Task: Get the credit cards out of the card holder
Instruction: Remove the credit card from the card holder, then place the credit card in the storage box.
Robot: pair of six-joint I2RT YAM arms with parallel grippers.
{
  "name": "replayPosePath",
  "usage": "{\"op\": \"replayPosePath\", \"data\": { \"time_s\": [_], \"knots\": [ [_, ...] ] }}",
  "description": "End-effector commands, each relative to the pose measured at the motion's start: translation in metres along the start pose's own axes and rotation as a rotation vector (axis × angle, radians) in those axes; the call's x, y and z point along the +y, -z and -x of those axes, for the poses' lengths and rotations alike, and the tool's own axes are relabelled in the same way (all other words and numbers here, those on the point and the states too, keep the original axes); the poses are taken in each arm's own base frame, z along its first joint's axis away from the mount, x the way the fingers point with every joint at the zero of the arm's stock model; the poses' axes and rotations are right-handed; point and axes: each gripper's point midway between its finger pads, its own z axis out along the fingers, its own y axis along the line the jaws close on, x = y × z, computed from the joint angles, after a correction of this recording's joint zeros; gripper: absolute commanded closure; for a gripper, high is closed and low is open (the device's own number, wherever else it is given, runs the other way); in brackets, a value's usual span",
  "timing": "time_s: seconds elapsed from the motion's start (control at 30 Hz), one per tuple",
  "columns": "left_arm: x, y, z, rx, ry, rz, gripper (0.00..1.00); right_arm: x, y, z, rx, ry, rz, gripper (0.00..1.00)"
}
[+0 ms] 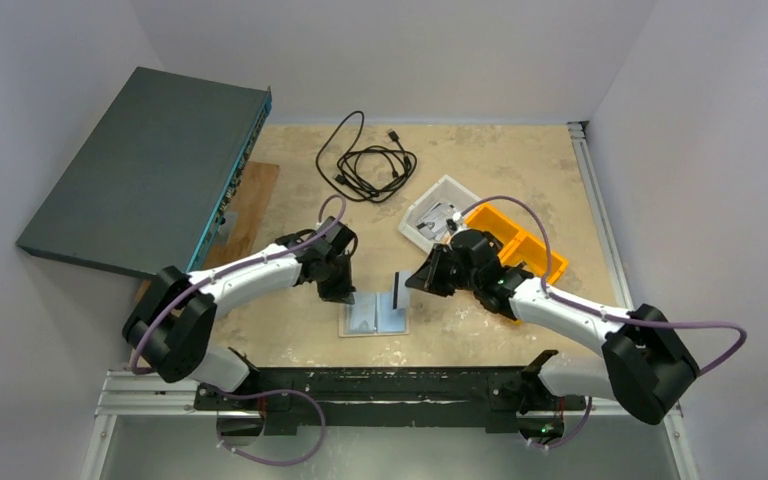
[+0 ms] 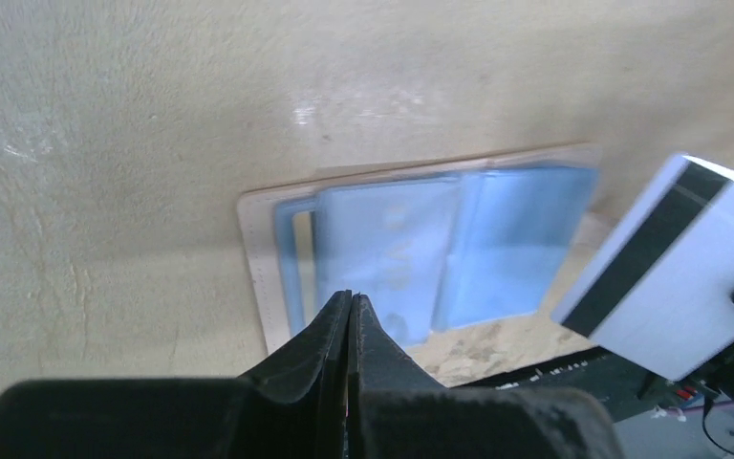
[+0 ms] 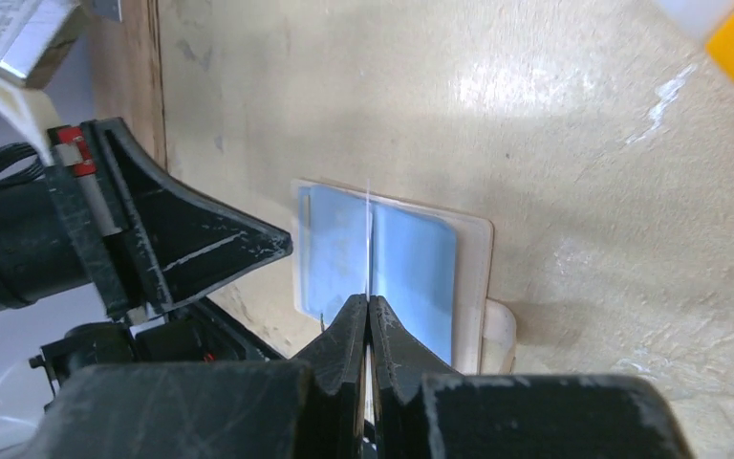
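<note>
Since the right gripper (image 3: 370, 316) is where the action is, I'll start there: its fingers are pinched tight on a credit card (image 2: 669, 277), white with a black stripe, held on edge so that the right wrist view shows only a thin line. The card hangs just above the card holder (image 1: 373, 315), clear of the pockets as far as I can judge.

Left gripper (image 2: 349, 306) has its fingers pressed together with nothing between them. The tips sit down at the holder's left panel, looking like they pin it flat (whether they actually touch it, I can't say for sure).

The holder lies open on the table (image 1: 480, 160), blue-grey inside facing up, between the two arms near their grippers. Its long axis runs left to right across the table, fold in the middle. Seen from the right gripper, it's straight below and a touch toward the left arm, so both arms are right on it, the left one lower.

My guess is the next move is carrying that card off to the right, away from the holder, and setting it down. I can't tell if more cards sit in the pockets.

Farther back: a white tray (image 1: 440, 200) and an orange bin (image 1: 530, 250).
</note>
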Motion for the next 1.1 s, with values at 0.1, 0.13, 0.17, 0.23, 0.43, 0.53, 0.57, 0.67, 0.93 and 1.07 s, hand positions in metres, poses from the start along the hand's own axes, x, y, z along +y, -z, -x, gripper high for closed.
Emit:
{"op": "replayPosePath", "data": {
  "time_s": [0.1, 0.13, 0.17, 0.23, 0.43, 0.53, 0.57, 0.67, 0.93, 1.07],
  "knots": [
    [-0.04, 0.068, 0.036, -0.172, -0.105, -0.12, 0.77, 0.012, 0.03, 0.042, -0.134, 0.043, -0.062, 1.0],
    [-0.04, 0.073, 0.038, -0.185, -0.114, -0.124, 0.71, 0.012, 0.033, 0.047, -0.147, 0.042, -0.068, 1.0],
    [-0.04, 0.078, 0.039, -0.196, -0.122, -0.128, 0.63, 0.011, 0.036, 0.053, -0.163, 0.038, -0.078, 1.0],
    [-0.04, 0.087, 0.041, -0.217, -0.134, -0.131, 0.51, 0.006, 0.043, 0.068, -0.198, 0.028, -0.095, 1.0],
    [-0.038, 0.106, 0.042, -0.254, -0.165, -0.138, 0.27, -0.011, 0.056, 0.129, -0.296, -0.028, -0.118, 1.0],
    [-0.039, 0.11, 0.041, -0.257, -0.178, -0.147, 0.22, -0.018, 0.058, 0.164, -0.347, -0.057, -0.136, 1.0],
    [-0.039, 0.111, 0.041, -0.257, -0.182, -0.147, 0.22, -0.02, 0.056, 0.173, -0.359, -0.066, -0.141, 1.0],
    [-0.038, 0.114, 0.041, -0.263, -0.196, -0.146, 0.21, -0.029, 0.046, 0.194, -0.373, -0.09, -0.175, 1.0],
    [-0.034, 0.116, 0.037, -0.267, -0.205, -0.158, 0.21, -0.042, 0.006, 0.223, -0.345, -0.108, -0.217, 1.0],
    [-0.032, 0.113, 0.033, -0.258, -0.2, -0.163, 0.21, -0.046, -0.011, 0.229, -0.305, -0.09, -0.225, 0.96]
  ]
}}
